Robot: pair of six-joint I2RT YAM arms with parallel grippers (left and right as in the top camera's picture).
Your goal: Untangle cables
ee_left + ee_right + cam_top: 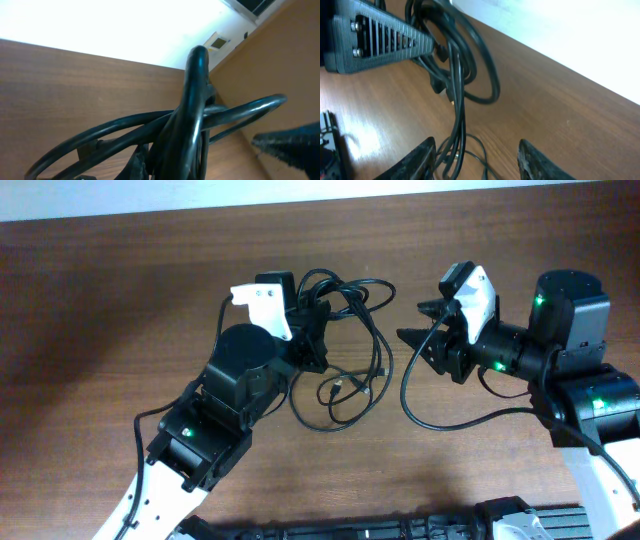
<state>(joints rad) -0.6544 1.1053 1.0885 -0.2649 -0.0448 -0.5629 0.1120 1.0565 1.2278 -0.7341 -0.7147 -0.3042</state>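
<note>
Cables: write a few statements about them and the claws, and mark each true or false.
1. The left claw is shut on the cables. True.
2. The right claw grips the cables. False: its jaws stand open and clamp nothing.
3. The cables lie on a white cloth. False: they are over a brown wooden table.
4. Part of the cables rests flat on the table. True.

Cables (340, 290) on table (120, 300) (centre, rearward)
</note>
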